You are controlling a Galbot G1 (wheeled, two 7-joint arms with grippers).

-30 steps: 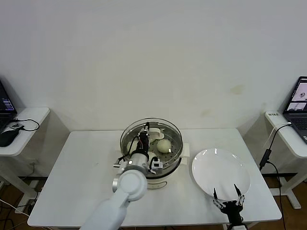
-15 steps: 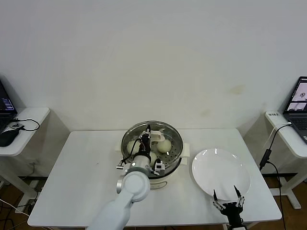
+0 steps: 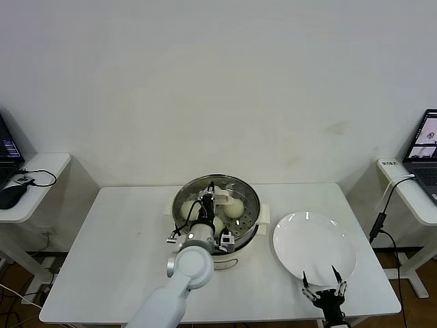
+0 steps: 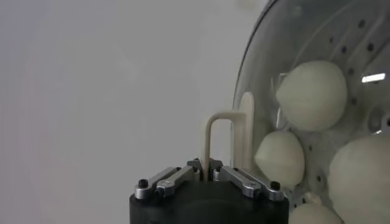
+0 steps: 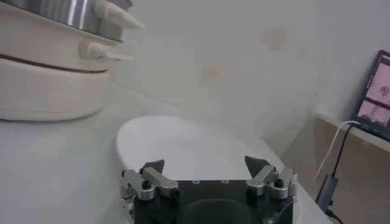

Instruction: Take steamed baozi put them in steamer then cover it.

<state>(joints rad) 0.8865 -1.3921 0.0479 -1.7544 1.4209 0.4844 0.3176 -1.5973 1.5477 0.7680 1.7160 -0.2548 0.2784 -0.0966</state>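
Note:
The steamer (image 3: 232, 240) stands mid-table, steel pot on a cream base. The clear glass cover (image 3: 239, 188) lies over its top. My left gripper (image 3: 210, 200) is shut on the cover's cream bar handle (image 4: 222, 137), and the pinch shows in the left wrist view (image 4: 207, 173). Through the glass I see the baozi on the perforated tray (image 4: 311, 94) (image 4: 279, 157) (image 4: 362, 176); three show in the head view (image 3: 234, 209) (image 3: 186, 208). My right gripper (image 3: 321, 279) is open and empty at the table's front edge, by the plate; it also shows in the right wrist view (image 5: 207, 167).
A flat white plate (image 3: 314, 244) lies bare to the right of the steamer and shows in the right wrist view (image 5: 183, 143). Side tables stand left (image 3: 27, 181) and right (image 3: 416, 195), the right one with a laptop (image 3: 425, 147) and a hanging cable.
My left gripper has lowered the cover from above the steamer down over its rim. The right arm has hardly moved.

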